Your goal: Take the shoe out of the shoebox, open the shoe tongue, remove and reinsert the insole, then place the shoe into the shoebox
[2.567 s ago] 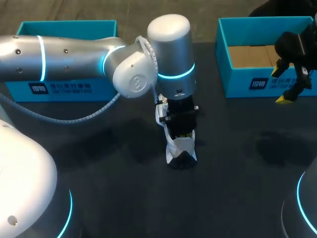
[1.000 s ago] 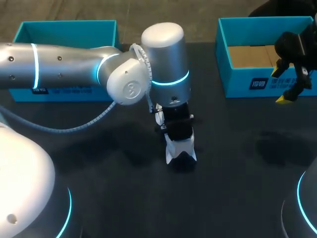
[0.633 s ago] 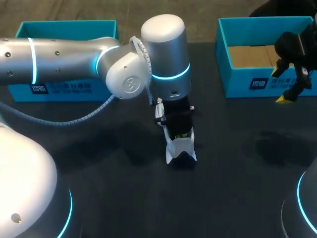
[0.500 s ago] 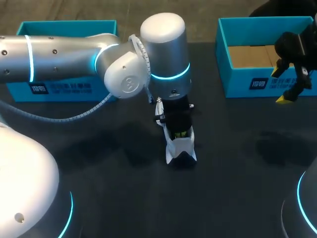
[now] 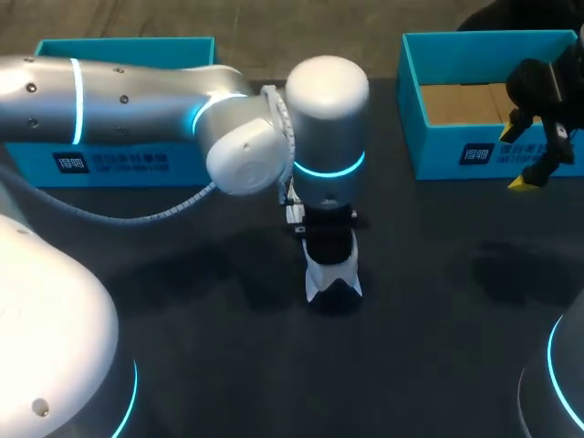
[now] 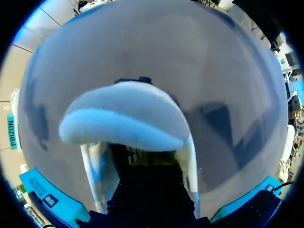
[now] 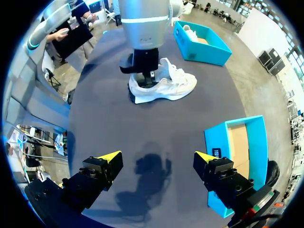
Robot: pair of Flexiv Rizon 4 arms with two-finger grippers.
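Observation:
A white shoe (image 5: pixel 334 279) stands on the dark table's middle, also seen as the shoe (image 7: pixel 166 84) in the right wrist view. My left gripper (image 5: pixel 329 248) points straight down into the shoe's opening near the heel. In the left wrist view the padded white heel collar (image 6: pixel 126 121) curves just ahead of the left gripper (image 6: pixel 152 164), which is shut; what lies between its tips is hidden inside the shoe. My right gripper (image 5: pixel 538 151) hangs open with nothing in it over the front wall of the right shoebox (image 5: pixel 456 137), far from the shoe.
A second teal shoebox (image 5: pixel 119 55) stands at the back left, behind my left arm, with something white inside it (image 7: pixel 190 32). The right shoebox shows a brown cardboard floor (image 5: pixel 461 102). Bare dark table (image 5: pixel 438 347) lies in front of the shoe and to its right.
My left arm's wrist has shifted a little to the right above the shoe, the gripper staying down in the opening. The shoe and the right arm have not moved.

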